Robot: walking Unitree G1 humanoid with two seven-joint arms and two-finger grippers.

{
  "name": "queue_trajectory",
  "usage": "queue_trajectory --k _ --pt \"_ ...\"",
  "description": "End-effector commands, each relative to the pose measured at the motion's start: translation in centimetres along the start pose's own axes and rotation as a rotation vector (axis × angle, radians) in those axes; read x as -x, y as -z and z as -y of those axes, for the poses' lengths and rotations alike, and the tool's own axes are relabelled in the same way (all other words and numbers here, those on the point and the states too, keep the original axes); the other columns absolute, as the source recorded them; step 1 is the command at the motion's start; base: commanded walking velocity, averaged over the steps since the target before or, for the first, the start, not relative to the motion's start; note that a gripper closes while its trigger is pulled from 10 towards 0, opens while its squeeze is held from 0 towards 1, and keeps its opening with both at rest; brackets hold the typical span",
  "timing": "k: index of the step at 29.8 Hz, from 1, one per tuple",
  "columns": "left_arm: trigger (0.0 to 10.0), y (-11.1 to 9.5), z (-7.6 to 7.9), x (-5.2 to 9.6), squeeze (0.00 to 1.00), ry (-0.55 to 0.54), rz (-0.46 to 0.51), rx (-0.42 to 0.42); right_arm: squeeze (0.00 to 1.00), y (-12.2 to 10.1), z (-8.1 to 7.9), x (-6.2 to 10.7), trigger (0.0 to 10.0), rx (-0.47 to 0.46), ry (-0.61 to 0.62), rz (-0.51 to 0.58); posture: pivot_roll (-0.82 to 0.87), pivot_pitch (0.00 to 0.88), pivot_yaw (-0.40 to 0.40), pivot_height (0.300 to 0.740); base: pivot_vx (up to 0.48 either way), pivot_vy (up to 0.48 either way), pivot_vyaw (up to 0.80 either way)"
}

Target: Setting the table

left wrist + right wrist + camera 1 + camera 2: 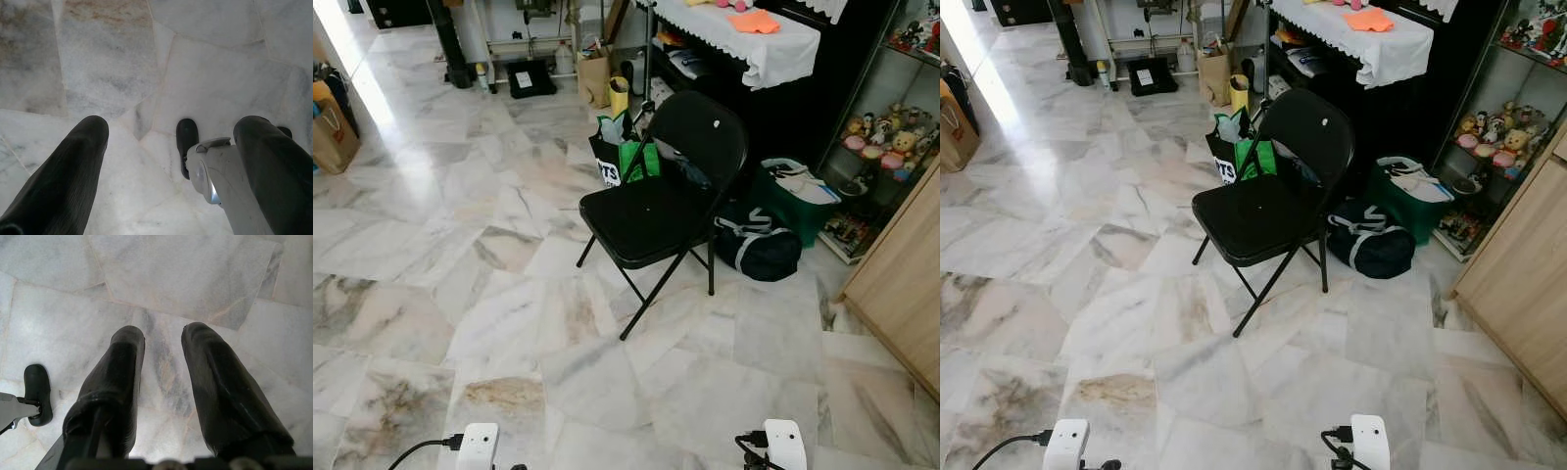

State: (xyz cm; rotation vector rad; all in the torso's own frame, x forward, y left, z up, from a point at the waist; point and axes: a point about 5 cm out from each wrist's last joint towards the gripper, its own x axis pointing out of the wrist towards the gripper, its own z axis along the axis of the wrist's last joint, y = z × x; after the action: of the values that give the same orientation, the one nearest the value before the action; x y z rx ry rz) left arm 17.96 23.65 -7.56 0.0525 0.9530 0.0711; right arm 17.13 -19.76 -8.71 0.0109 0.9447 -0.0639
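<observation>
- Head camera looks down on a marble floor (460, 255); veined grey-white slabs run out in every direction
- Black folding chair (661, 191) stands at centre, seat bare, backrest toward 1 o'clock; its crossed legs rest on the marble
- Just behind the chair, toward 11 o'clock, a black-and-green shopping bag (622, 157) stands on the floor, stuffed; beyond it, a brown paper bag (594, 76)
- At 3 o'clock of the chair, a dark duffel bag (759, 245) with pale straps, touching or nearly touching the chair's leg; a green tote (793, 201) sits just behind it
- Worktop (749, 39) at 1 o'clock in the far corner, draped in a white lace-edged cloth; an orange cloth (754, 20) lies on top; no tableware can be made out on it from here
- Glass shelf of small figurines (881, 137) at 3 o'clock; a light wooden cabinet (901, 274) fills the right edge
- Another brown paper bag (331, 132) at 9 o'clock by the left edge
- Both arms hang low; white wrist housings poke in at 6 o'clock
- Left end effector (168, 156): fingers spread wide apart, nothing between them, pointing down at bare marble; the robot's black foot (187, 142) shows between them
- Right end effector (164, 382): fingers parted by a narrow gap, released, nothing gripped, marble underneath
</observation>
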Motion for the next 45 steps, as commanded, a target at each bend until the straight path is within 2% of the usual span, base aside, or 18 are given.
queue_trajectory --k 1,2,3,4,7,10,14,19,24,27,35,45 --pt "10.0 -0.4 -1.0 0.2 0.00 -0.031 0.098 0.261 0.00 -4.9 -3.7 -0.9 10.0 -0.092 -0.247 0.062 0.19 0.001 -0.187 0.740 0.000 0.000 0.00" --pt "10.0 1.3 -0.5 0.4 0.00 -0.034 0.026 0.231 0.00 -4.0 -3.4 -0.8 10.0 -0.127 -0.230 0.038 0.19 0.005 -0.185 0.740 0.000 0.000 0.00" --pt "10.0 1.3 -0.5 0.4 0.00 -0.034 0.026 0.231 0.00 -4.0 -3.4 -0.8 10.0 -0.127 -0.230 0.038 0.19 0.005 -0.185 0.740 0.000 0.000 0.00" --pt "10.0 1.6 -0.2 0.4 0.00 -0.043 0.032 0.232 0.00 -3.0 -3.1 -0.7 10.0 -0.135 -0.220 0.012 0.19 0.009 -0.181 0.740 0.000 0.000 -0.80" --pt "10.0 1.3 0.5 0.3 0.00 -0.037 0.068 0.279 0.00 -2.1 -2.5 -0.5 10.0 -0.222 -0.189 0.012 0.20 0.013 -0.180 0.740 0.000 0.000 -0.79" --pt "10.0 1.3 0.8 0.3 0.00 -0.031 0.065 0.251 0.00 -1.4 -1.8 -0.4 10.0 -0.247 -0.128 -0.006 0.20 0.004 -0.185 0.740 0.000 0.000 -0.78" --pt "10.0 1.7 0.8 0.3 0.00 -0.025 0.035 0.220 0.00 -0.8 -1.6 -0.3 10.0 -0.174 -0.135 -0.029 0.21 0.000 -0.191 0.740 0.000 0.000 -0.78" --pt "10.0 1.1 0.6 0.2 0.00 -0.046 0.054 0.234 0.00 -1.9 -1.7 -0.6 10.0 -0.151 -0.101 -0.021 0.23 0.000 -0.190 0.740 0.000 0.000 -0.78" --pt "10.0 1.1 0.5 0.2 0.00 -0.038 0.039 0.214 0.00 -2.1 -2.0 -0.7 10.0 -0.173 -0.082 -0.016 0.23 0.000 -0.165 0.740 0.000 0.000 -0.78" --pt "10.0 1.2 0.3 0.2 0.00 -0.045 0.020 0.191 0.00 -2.1 -2.0 -0.7 10.0 -0.183 -0.077 -0.015 0.22 0.000 -0.155 0.740 0.000 0.480 -0.78" --pt "10.0 0.2 0.5 0.0 0.00 -0.040 0.050 0.162 0.00 -1.0 -1.3 -0.4 10.0 -0.204 -0.055 -0.044 0.22 0.000 -0.150 0.740 0.000 0.048 -0.78" --pt "10.0 -0.2 0.7 -0.1 0.00 -0.029 0.058 0.154 0.00 -0.9 -1.2 -0.4 10.0 -0.213 -0.048 -0.044 0.22 0.000 -0.147 0.740 0.000 0.000 -0.78"
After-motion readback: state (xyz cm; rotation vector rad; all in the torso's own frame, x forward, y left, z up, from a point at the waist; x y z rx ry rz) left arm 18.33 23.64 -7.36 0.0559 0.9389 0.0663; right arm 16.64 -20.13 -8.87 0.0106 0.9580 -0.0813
